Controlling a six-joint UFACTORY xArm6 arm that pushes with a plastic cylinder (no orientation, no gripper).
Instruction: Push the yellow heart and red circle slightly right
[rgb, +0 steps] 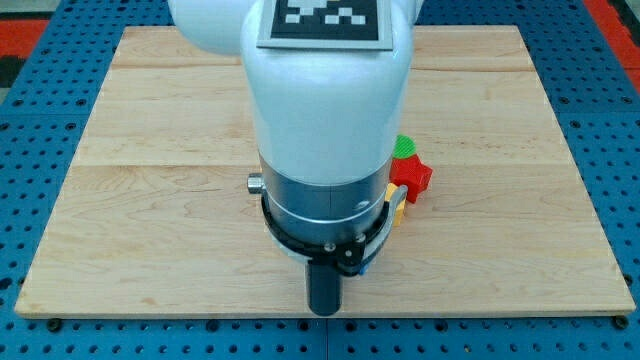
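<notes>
Nearest, my tip (323, 310) touches no block and grips nothing — at one o'clock: yellow block (mostly arm-hidden), red block (412, 176), green block (405, 147).

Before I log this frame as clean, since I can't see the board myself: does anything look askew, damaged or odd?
Nothing stands out. The wooden board lies flat and unmarked. A red block, a green block and a yellow sliver cluster at the arm's right edge, the yellow mostly hidden. My tip stands below-left, apart.

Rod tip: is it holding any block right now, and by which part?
Nothing is held; there is no tool to grasp with. My tip sits at the view's bottom, apart from the red block, green block and yellow block.
</notes>
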